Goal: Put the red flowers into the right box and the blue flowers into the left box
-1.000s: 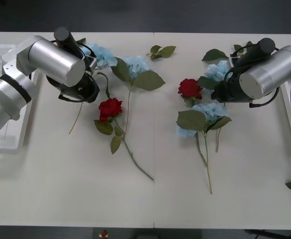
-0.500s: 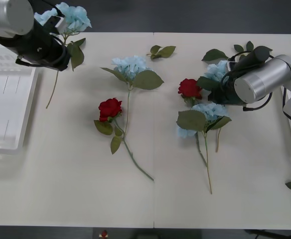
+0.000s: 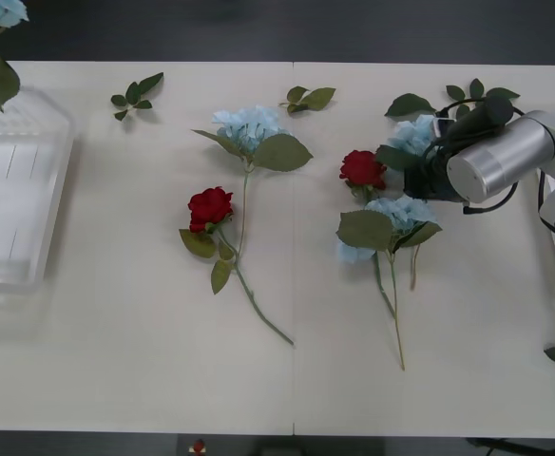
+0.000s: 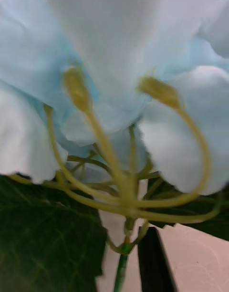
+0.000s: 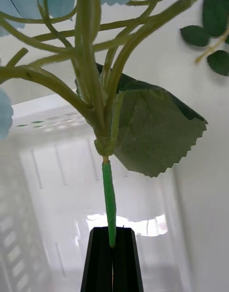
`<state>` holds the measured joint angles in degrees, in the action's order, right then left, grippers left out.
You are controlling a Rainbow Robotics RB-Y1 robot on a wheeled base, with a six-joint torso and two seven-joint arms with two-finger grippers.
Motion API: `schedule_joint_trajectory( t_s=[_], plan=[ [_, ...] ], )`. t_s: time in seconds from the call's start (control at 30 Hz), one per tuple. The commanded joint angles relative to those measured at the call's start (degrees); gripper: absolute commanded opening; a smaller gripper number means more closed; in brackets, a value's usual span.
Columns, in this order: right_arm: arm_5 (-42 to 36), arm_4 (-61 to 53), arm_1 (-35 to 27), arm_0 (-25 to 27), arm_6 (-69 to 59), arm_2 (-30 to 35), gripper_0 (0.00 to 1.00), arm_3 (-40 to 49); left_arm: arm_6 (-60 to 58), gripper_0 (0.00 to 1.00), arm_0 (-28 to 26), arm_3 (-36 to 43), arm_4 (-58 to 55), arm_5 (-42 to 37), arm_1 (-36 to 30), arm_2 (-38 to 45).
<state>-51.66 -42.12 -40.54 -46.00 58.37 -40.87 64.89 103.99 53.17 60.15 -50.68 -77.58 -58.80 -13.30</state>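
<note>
Blue flower (image 5: pixel 102 82) over left box (image 5: pixel 57 187)

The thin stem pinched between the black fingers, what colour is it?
Bright green stem, clearest in the left wrist view.

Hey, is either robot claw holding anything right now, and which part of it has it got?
The left claw pinches the thin green stem of a pale-blue artificial flower, just under its branching, above the white plastic tray. The right claw is closing on the stem of the blue bloom it faces, but does not grip it yet.
</note>
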Motion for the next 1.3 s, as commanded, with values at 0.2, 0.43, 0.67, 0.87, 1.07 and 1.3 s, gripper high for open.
schedule_joint_trajectory(
  t_s=[0.2,0.43,0.67,0.87,1.07,1.3],
  plan=[
    [0.3,-0.2,0.8,0.0,3.9,0.5,0.00,-0.6,8.9,0.00,2.1,-12.1,0.5,6.2,-4.7,1.0],
    [2.4,-0.8,-0.7,0.0,4.4,0.6,0.00,-0.7,9.7,0.00,2.2,-19.3,1.9,6.6,-2.5,0.9],
    [5.3,-9.5,-8.5,-0.1,10.5,1.1,0.00,1.5,10.0,0.00,2.1,-24.9,2.7,12.3,1.3,-4.1],
    [5.4,-21.4,-15.9,-0.1,23.4,2.8,0.00,3.3,9.9,0.00,2.1,-28.2,3.0,15.6,4.2,-7.1],
    [5.4,-36.2,-19.5,-0.1,36.5,6.3,0.00,3.7,9.7,0.00,-0.2,-29.1,3.7,18.0,6.3,-7.1],
    [5.4,-61.9,-19.1,-0.1,50.1,8.4,0.00,4.7,9.2,0.00,-2.1,-29.1,4.2,19.9,7.2,-7.1]
  ],
)
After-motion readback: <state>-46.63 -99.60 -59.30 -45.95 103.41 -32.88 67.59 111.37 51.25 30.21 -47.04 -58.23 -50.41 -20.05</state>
